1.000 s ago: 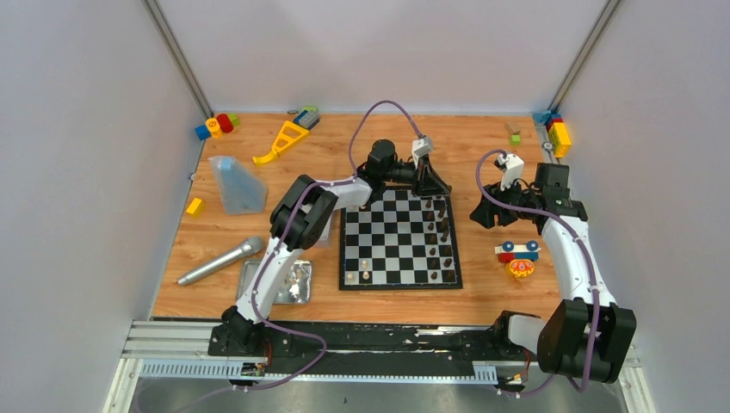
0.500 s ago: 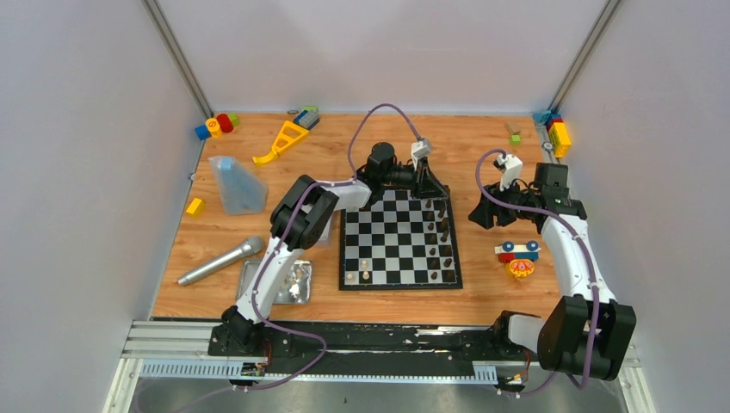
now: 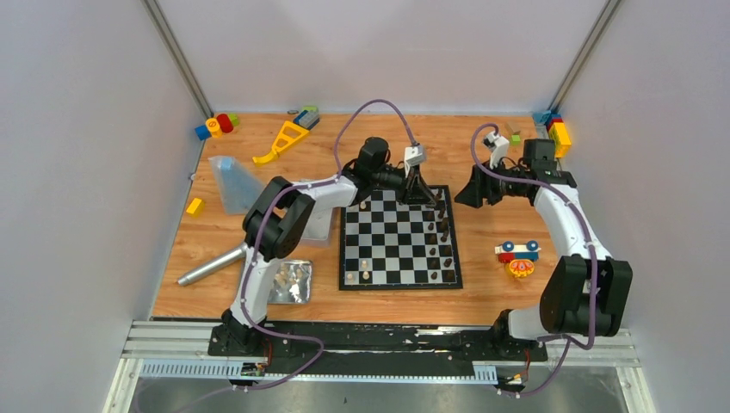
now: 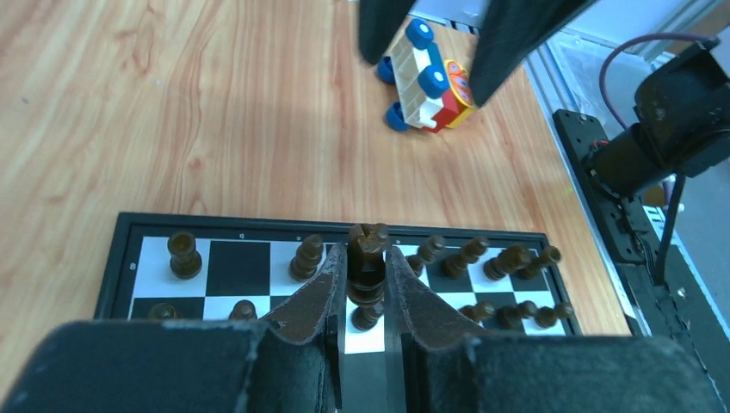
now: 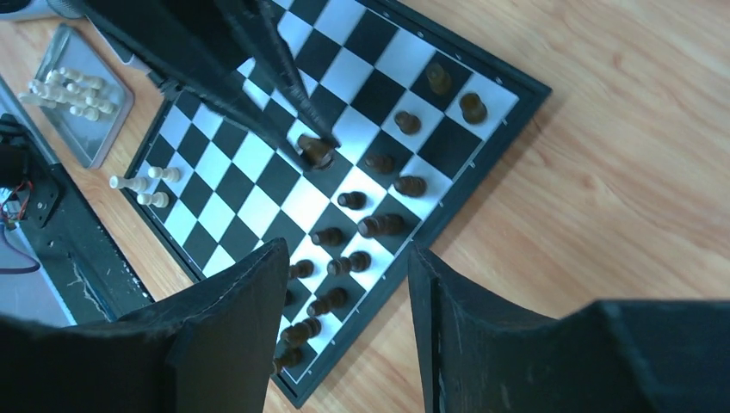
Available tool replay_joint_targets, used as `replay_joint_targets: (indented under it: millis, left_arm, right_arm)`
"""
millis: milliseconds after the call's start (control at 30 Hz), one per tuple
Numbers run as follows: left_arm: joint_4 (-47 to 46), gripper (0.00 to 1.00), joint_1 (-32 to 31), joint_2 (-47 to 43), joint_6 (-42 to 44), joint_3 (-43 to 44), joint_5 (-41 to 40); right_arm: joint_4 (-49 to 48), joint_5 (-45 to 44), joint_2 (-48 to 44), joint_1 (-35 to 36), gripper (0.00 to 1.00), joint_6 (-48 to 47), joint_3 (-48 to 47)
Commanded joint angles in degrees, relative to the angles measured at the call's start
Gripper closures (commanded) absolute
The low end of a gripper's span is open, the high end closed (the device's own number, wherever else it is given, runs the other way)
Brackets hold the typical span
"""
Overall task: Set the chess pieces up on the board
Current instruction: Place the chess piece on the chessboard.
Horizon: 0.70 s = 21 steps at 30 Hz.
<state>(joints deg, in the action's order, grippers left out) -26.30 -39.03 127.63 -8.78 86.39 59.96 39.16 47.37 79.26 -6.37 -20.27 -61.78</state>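
Top view: the flat black-and-white checkered board (image 3: pixel 392 245) lies centred on the wooden desk (image 3: pixel 482 288). Left wrist: the left claw (image 4: pixel 364 262) pinches a dark brown turned chess piece (image 4: pixel 370 237) near the board's far edge, where lowering it could topple the neighbouring pieces (image 4: pixel 307 256). Right wrist: the right claw (image 5: pixel 344 254) hangs half-open and empty.

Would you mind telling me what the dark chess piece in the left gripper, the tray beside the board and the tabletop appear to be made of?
The dark chess piece looks like glossy brown varnished wood or moulded plastic, given its sheen and turned rings. The tray seems bare metal, grey and reflective. The tabletop shows pale grain lines: wood or wood-look laminate, satin.
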Motion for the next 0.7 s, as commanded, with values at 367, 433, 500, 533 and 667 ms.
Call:
replay_joint_targets:
  millis: [367,433,500,533,667]
  left_arm:
    - [16.2,1.0,0.3,-15.3,22.8,-6.6,3.9]
    - [17.5,1.0,0.3,-15.6,23.7,-6.7,4.6]
    - [17.9,1.0,0.2,-15.8,24.0,-6.8,5.5]
    - [18.0,1.0,0.3,-15.8,24.1,-6.8,5.7]
    - [18.3,1.0,0.3,-16.0,24.5,-6.8,6.9]
  right_arm:
    - [-2.0,8.5,5.0,13.0,0.52,-2.9,-7.3]
    - [-1.8,7.9,4.6,13.9,0.53,-3.8,-7.1]
    - [-1.7,7.1,4.5,14.6,0.53,-4.3,-7.1]
    - [-1.6,6.8,4.5,14.7,0.53,-4.4,-7.1]
    - [-1.2,5.8,4.7,14.9,0.54,-5.9,-6.5]
